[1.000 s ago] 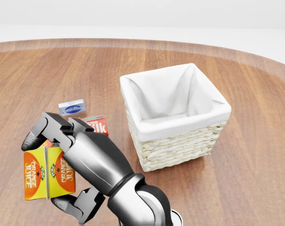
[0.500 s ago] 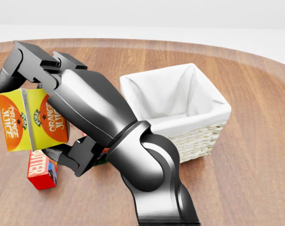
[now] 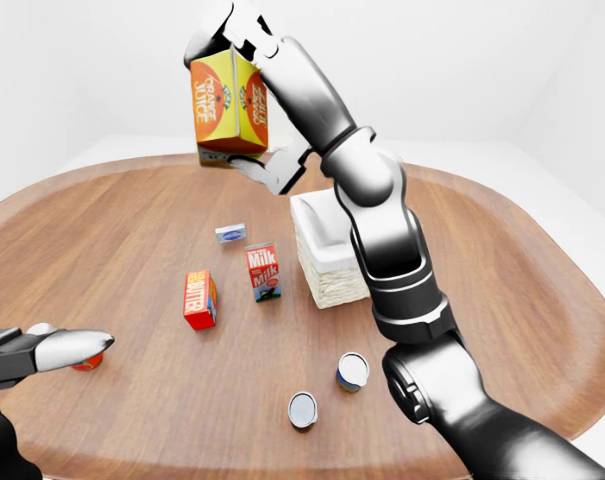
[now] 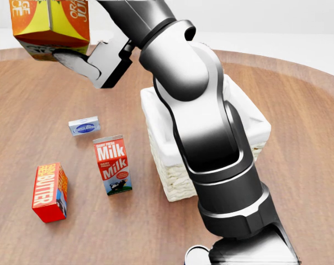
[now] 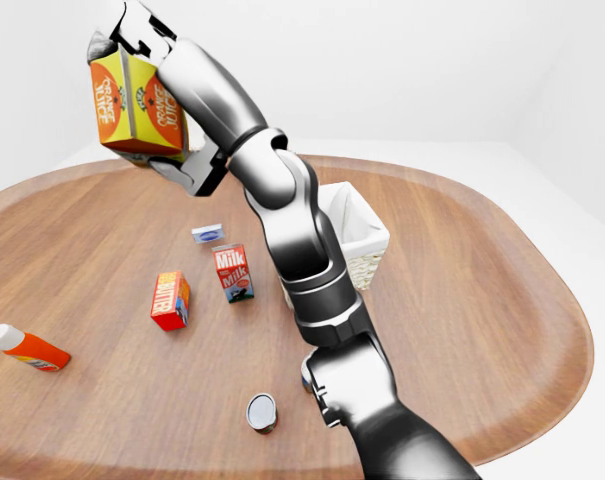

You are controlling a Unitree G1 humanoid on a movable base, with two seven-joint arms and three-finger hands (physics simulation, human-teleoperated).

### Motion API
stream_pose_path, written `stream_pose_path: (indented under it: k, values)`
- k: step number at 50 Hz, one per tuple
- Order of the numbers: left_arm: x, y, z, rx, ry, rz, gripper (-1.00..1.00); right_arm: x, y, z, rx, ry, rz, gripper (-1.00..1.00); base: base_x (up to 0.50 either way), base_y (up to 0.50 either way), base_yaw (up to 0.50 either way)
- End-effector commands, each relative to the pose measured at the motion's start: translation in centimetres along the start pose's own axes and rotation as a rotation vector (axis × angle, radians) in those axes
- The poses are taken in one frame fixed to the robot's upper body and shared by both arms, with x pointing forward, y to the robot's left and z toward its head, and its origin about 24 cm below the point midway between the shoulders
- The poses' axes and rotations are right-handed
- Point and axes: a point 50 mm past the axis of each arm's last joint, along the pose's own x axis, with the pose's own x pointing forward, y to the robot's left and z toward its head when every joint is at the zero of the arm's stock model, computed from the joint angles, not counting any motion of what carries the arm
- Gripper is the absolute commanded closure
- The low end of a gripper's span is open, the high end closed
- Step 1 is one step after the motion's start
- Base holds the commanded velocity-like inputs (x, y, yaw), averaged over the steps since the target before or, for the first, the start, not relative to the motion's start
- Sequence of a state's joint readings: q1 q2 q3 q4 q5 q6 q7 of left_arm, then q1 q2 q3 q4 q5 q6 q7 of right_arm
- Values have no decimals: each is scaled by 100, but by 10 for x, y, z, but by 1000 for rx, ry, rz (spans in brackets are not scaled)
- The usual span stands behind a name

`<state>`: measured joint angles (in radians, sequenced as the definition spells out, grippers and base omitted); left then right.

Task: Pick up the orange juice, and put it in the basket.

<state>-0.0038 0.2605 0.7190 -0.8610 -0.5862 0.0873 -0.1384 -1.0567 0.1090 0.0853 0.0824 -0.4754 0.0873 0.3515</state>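
While the right hand [image 3: 244, 95] gripped the orange juice carton [image 3: 225, 103] high above the round wooden table [image 3: 502, 260], its fingers [image 3: 270, 170] were closed round the carton, one set over the top and another curled under the bottom edge. The carton hung up and to the left of the wicker basket [image 5: 360, 243] in every view, well clear of the tabletop and not over the basket's opening. The basket, lined in white cloth, stood on the table and was largely hidden behind the right forearm in the head view.

Left of the basket in the head view, a milk carton [image 4: 112, 164] stood upright. Farther left of the basket than the milk stood a red butter box [image 4: 49, 191]. Above the milk, still left of the basket, a small blue and white packet [image 4: 84, 126] lay flat. Below the basket in the left-eye view, two cans [image 3: 352, 371] lay on the table, one lower and to the left of the other [image 3: 302, 410]. Far to the left of the basket in the right-eye view lay an orange bottle with a white cap [image 5: 27, 347].

The left hand [image 3: 42, 352] reached in at the left edge of the left-eye view, far from the basket, fingers extended and holding nothing.
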Motion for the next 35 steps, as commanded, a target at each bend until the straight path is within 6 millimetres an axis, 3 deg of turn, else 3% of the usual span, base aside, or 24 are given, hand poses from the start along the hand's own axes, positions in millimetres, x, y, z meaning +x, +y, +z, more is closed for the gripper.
stream_pose_path:
  k: [1, 14, 20, 35]
  values:
    - [0, 0, -2, 1, 6, 1, -100, 31, -47, -14, 81, 70, -131, 100, 0, 0, 0]
    - [0, 0, -3, 1, 12, 3, -100, 47, -85, -55, 151, 341, -208, 100, 0, 0, 0]
    - [0, 0, -4, 1, 15, 3, -100, 41, -98, -73, 148, 468, -249, 100, 0, 0, 0]
    - [0, 0, -2, 0, 9, 2, -100, 23, -116, -95, 118, 609, -323, 100, 0, 0, 0]
